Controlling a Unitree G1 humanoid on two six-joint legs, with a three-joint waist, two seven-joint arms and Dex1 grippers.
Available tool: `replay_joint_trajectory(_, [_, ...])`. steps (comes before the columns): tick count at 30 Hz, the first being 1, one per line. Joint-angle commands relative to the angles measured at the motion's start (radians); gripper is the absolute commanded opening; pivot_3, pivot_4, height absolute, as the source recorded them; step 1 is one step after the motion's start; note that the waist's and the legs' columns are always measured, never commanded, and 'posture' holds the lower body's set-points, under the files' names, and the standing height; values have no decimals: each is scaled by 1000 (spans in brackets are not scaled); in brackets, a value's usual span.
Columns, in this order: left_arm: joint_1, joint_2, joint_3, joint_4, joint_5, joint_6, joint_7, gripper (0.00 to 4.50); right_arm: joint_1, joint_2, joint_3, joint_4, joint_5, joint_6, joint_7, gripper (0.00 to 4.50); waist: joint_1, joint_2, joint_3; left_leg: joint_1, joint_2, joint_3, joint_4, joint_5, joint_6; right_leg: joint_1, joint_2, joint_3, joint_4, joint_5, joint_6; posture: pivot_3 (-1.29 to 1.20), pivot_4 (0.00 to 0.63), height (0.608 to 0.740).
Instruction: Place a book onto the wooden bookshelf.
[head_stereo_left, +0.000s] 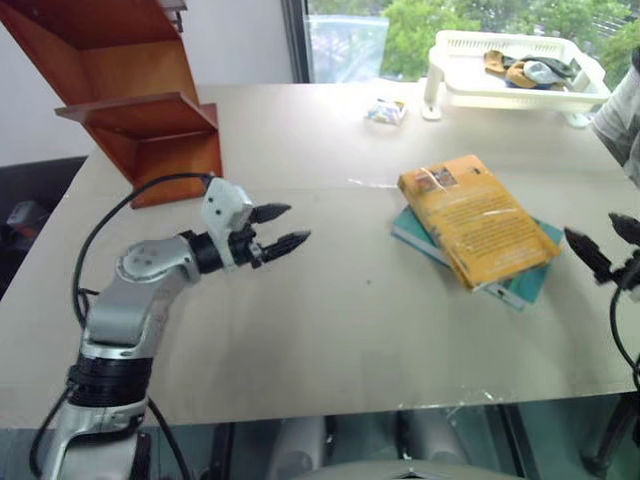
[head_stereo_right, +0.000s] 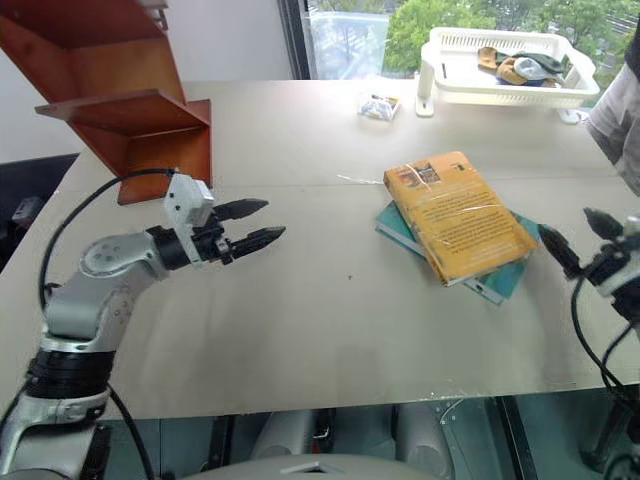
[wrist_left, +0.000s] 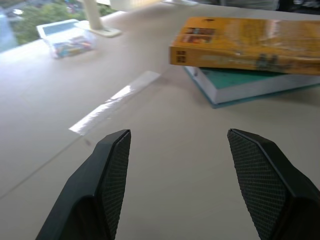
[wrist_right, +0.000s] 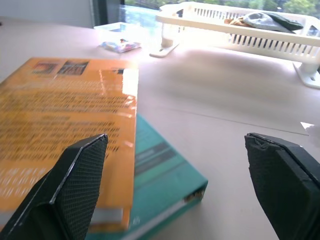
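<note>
The orange-yellow book (head_stereo_left: 475, 218) lies flat on top of a thinner teal book (head_stereo_left: 528, 285) on the right half of the table. The reddish-brown wooden bookshelf (head_stereo_left: 130, 100) stands at the far left corner. My left gripper (head_stereo_left: 285, 227) hovers open and empty above the table's middle left, pointing toward the books (wrist_left: 245, 42). At the right edge my right gripper (head_stereo_left: 605, 243) is also open and empty, just right of the book (wrist_right: 60, 120), its fingers apart.
A white plastic basket tray (head_stereo_left: 455, 75) with some items in it stands at the far right. A small clear packet (head_stereo_left: 385, 111) lies to the left of it. A person's sleeve (head_stereo_left: 620, 120) shows at the right edge. The two books lie between the grippers.
</note>
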Motion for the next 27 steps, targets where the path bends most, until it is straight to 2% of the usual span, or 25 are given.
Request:
replay_joint_trajectory(1, [-11,68,48,-87,-92,70,-67,3243,-52,-16,13,-10,-10,30,-30,4500,-3,1,0,0,0,0,0,0,0,0,0,0,0,0,0,0,150,740])
replay_joint_trajectory(6, [48,116,74,-150,-141,111,-105,3243,-67,-70,6,33,-18,51,21,4500,-3,1,0,0,0,1,0,0,0,0,-1,1,-1,0,1,0,150,740])
replay_joint_trajectory(10, [94,134,104,-166,-148,106,-108,3243,-126,-82,11,40,45,126,49,4500,-10,1,0,0,0,1,0,0,0,0,0,1,0,0,1,0,150,740])
replay_joint_trajectory(15, [89,151,104,-147,-133,94,-117,3243,-214,-52,119,89,18,208,48,4500,-13,1,0,1,2,1,0,0,0,0,1,2,1,0,1,0,150,740])
replay_joint_trajectory(21, [73,161,94,-135,-124,87,-119,3243,-414,-3,241,294,-71,230,42,4500,-11,1,0,-1,-1,2,0,0,0,-2,1,3,1,0,1,0,150,740])
replay_joint_trajectory(27, [106,162,116,-161,-124,92,-95,3243,-499,-18,391,394,-223,299,21,4500,-11,0,0,-2,-1,3,-1,0,0,-4,1,3,1,0,1,0,150,740])
